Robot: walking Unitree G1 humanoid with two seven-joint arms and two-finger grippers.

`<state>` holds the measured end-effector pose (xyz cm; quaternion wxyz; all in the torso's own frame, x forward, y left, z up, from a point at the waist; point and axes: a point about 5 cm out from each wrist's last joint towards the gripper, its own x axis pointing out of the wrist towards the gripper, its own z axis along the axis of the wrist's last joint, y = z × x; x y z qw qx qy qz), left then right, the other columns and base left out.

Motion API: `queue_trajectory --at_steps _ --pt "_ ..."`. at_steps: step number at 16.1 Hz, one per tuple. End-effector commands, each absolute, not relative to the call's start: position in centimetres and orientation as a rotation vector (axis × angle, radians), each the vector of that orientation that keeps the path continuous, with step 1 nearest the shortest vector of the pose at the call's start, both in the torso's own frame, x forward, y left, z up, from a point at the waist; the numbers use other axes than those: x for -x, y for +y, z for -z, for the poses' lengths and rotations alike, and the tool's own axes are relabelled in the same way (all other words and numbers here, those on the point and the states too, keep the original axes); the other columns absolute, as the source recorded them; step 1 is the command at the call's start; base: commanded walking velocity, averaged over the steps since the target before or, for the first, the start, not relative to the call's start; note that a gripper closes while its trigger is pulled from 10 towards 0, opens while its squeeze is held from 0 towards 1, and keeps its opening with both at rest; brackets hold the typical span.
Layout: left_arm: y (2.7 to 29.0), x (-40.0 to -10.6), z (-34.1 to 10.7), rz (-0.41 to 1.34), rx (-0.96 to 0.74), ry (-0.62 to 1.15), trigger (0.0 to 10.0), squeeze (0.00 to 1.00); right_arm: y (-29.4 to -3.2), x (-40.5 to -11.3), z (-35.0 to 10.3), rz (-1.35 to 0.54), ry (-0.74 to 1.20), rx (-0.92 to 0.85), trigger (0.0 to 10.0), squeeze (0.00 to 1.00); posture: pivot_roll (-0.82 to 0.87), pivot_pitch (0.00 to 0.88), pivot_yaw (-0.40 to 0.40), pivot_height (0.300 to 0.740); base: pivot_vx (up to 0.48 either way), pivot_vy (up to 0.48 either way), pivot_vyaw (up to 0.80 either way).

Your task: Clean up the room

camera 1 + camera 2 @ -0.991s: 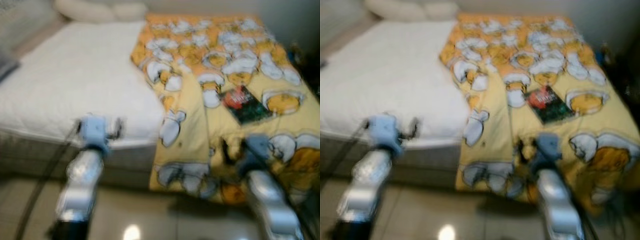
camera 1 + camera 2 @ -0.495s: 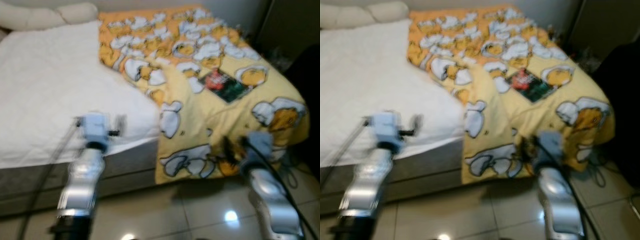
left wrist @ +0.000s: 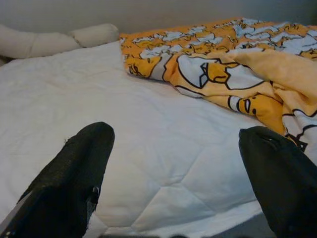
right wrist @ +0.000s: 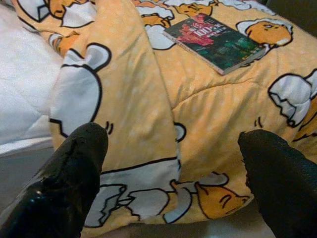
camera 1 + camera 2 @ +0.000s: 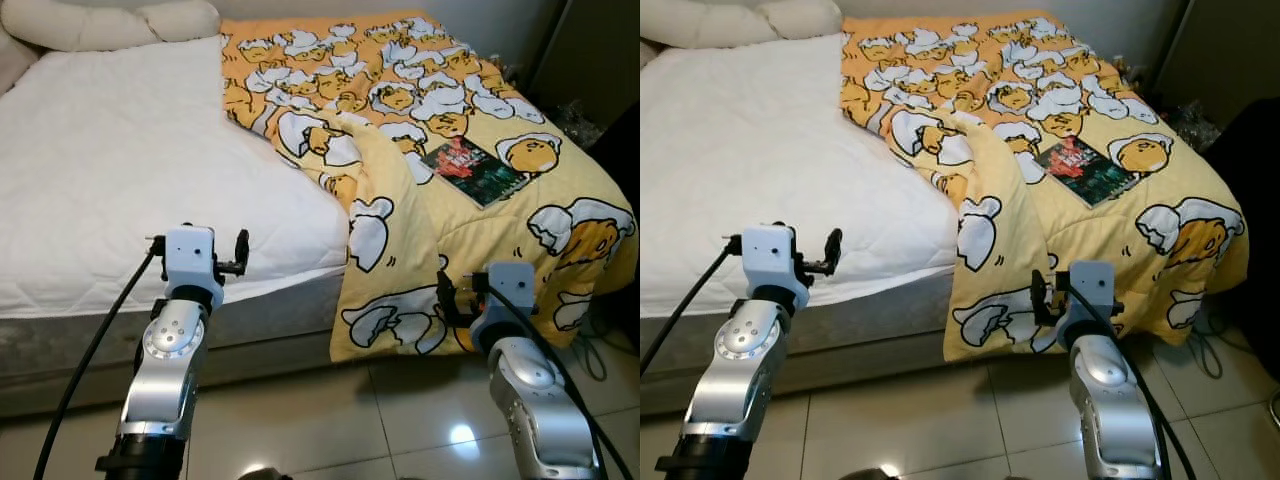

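Swinging right and steadying, my head camera now shows the bed [image 5: 120, 180] sharply. From me, the yellow quilt [image 5: 420, 150] covers its 1 o'clock half, book [image 5: 472, 172] on top. Left gripper [image 3: 173, 173] and right gripper [image 4: 171, 173] hover wide open, empty, at the bed's near edge.

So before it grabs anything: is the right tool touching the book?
Apart. In the right wrist view the right tool is open, well short of the book.
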<state>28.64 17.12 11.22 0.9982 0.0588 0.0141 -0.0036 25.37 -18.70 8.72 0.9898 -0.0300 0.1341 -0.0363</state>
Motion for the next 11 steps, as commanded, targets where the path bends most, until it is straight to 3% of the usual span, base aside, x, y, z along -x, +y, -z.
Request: queue_trajectory --at_steps 1,11 --pt "17.1 -28.5 -11.3 0.002 -0.132 0.024 10.0 0.73 -18.8 -25.8 -9.5 0.071 0.231 0.072 10.0 1.0 -0.01 0.0 0.05 0.74 0.0 -0.442 0.8" --pt "16.9 -28.5 -11.1 -0.01 -0.129 0.032 10.0 0.73 -19.8 -26.5 -10.0 0.094 0.221 0.078 10.0 1.0 -0.01 0.0 0.045 0.74 0.0 -0.458 0.8"
